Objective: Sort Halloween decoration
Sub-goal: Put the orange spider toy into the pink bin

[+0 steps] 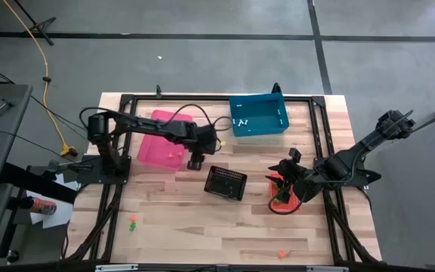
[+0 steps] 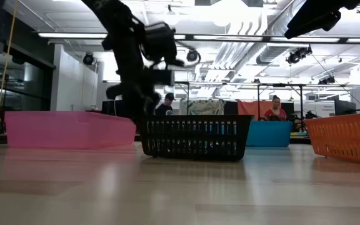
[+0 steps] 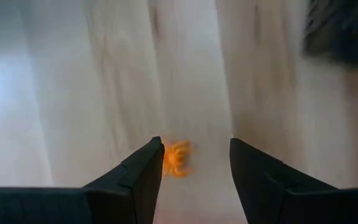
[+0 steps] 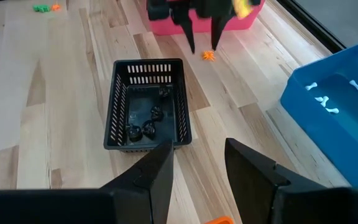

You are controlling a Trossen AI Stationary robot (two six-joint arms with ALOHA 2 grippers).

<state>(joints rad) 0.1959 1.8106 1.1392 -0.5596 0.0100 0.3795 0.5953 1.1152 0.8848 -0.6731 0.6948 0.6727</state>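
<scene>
Left pincer point(image 1: 195, 162) open, hovering just beside the pink bin point(image 1: 159, 140). Orange spider trinket point(image 3: 176, 158) on the counter point(image 1: 172, 219) between its fingers, nearer one. Right pincer point(image 1: 284, 187) half open, empty, well apart over the orange bin point(image 1: 275, 181).

Industrial lab, exposed ceiling ducts point(image 2: 255, 28), strip lights, taped concrete floor point(image 1: 202, 60)

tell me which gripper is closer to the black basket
Left. The left gripper hangs open just beside the black basket, toward the pink bin. The right gripper is open, farther off over the orange basket.
</scene>
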